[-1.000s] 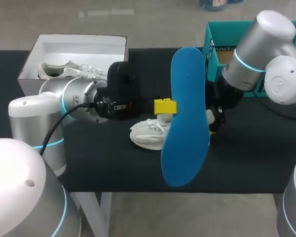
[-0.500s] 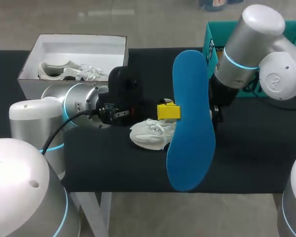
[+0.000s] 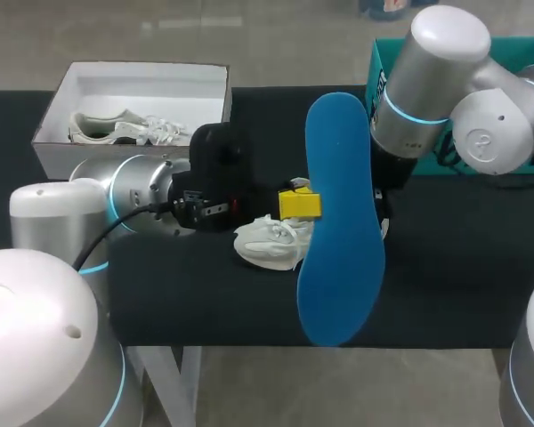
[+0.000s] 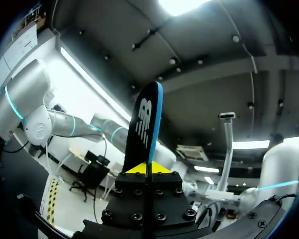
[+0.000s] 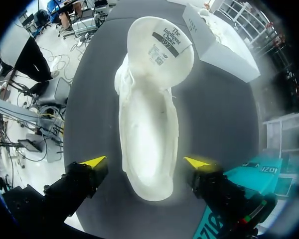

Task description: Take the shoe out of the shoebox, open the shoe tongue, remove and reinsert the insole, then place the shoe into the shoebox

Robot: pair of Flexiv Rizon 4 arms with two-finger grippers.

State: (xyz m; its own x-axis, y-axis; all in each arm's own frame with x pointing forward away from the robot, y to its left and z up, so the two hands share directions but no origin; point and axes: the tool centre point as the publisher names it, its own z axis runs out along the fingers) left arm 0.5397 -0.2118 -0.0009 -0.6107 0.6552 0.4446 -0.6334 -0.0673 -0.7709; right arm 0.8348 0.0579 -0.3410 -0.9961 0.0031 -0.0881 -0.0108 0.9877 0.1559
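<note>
My left gripper [image 3: 298,203] is shut on a long blue insole [image 3: 338,222], held upright above the table's middle. In the left wrist view the insole [image 4: 147,119] stands edge-on, black underside showing, clamped between the yellow tips of the left gripper [image 4: 147,168]. A white shoe [image 3: 271,242] lies on the black table below it. My right arm [image 3: 427,98] comes in over the shoe, its fingers hidden behind the insole. In the right wrist view the right gripper [image 5: 145,162] is open, straddling the shoe [image 5: 149,114] from above, apart from it. The shoe's tongue is folded back, its label showing.
The white shoebox [image 3: 62,107] stands at the back left with another white shoe [image 3: 116,127] inside; the same shoebox [image 5: 224,45] lies beyond the shoe's toe. A teal box [image 3: 383,89] sits at the back right, close behind my right arm. The black table's front edge [image 3: 249,342] runs below the insole.
My right arm has drawn up and toward the middle over the shoe. The left gripper has shifted slightly with the insole, which has tilted a little.
</note>
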